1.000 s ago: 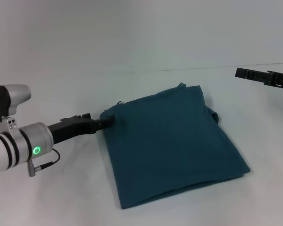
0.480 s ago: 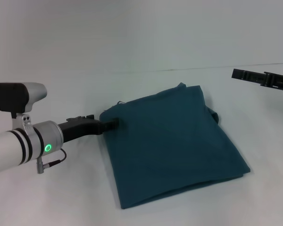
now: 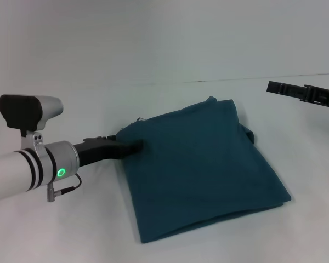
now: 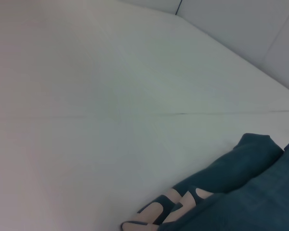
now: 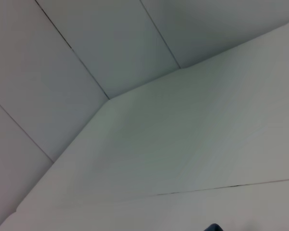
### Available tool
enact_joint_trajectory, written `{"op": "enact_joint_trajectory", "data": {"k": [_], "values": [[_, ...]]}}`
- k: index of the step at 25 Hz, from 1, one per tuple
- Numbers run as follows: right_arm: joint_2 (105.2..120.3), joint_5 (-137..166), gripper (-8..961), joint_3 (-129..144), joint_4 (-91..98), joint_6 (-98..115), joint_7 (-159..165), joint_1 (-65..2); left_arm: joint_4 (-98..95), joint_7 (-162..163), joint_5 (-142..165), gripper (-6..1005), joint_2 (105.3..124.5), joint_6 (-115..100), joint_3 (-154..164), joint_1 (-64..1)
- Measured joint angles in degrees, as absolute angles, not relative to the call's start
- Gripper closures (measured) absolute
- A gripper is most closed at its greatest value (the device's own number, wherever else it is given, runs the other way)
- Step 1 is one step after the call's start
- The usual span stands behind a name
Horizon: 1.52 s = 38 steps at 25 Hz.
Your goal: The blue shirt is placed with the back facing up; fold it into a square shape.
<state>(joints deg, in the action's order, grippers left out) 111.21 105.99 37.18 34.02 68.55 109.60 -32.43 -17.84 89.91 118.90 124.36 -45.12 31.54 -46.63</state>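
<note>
The blue shirt (image 3: 203, 170) lies folded into a rough square on the white table (image 3: 71, 230), plain side up. Its far edge is slightly bunched and a small flap sticks out at the right. My left gripper (image 3: 132, 146) reaches in from the left and its dark tip is over the shirt's upper left edge, in plain view. In the left wrist view the shirt (image 4: 250, 192) is close by, with pale lettering (image 4: 166, 211) peeking from under a fold. My right gripper (image 3: 288, 89) hangs in the air at the far right, away from the shirt.
A thin seam (image 3: 236, 80) runs across the surface behind the shirt. Bare white table surrounds the shirt on all sides. The right wrist view shows white panels, their joints and a small dark bit of the shirt at the bottom edge.
My left arm has slid right, moving its tip from the shirt's left edge further over the cloth. The right gripper has drifted slightly left. The shirt's outline is unchanged.
</note>
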Motion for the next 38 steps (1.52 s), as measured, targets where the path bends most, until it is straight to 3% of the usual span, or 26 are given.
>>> {"op": "enact_joint_trajectory", "data": {"k": [3,9,14,17,28,38], "values": [[111.3,105.98,113,37.27,34.02,68.55,109.6,-32.43,-17.73,89.91,118.9,80,124.39,-44.47,31.7,-46.72],[111.41,105.87,113,37.52,34.02,68.56,109.6,-32.43,-17.73,90.22,118.9,239,124.44,-44.37,31.73,-46.74],[111.53,105.82,113,37.54,34.02,68.56,109.6,-32.43,-17.75,90.11,118.9,470,124.45,-44.29,31.73,-46.76],[111.55,105.81,112,37.51,34.02,68.56,109.55,-32.43,-17.75,90.14,118.91,712,124.45,-44.28,31.73,-46.76],[111.65,105.81,112,37.51,34.03,68.49,109.43,-32.44,-17.54,90.19,118.92,912,124.45,-44.2,31.73,-47.24],[112.18,105.98,112,37.53,34.1,68.52,109.44,-32.84,-17.73,90.2,118.77,906,124.41,-44.21,31.7,-48.22]]}}
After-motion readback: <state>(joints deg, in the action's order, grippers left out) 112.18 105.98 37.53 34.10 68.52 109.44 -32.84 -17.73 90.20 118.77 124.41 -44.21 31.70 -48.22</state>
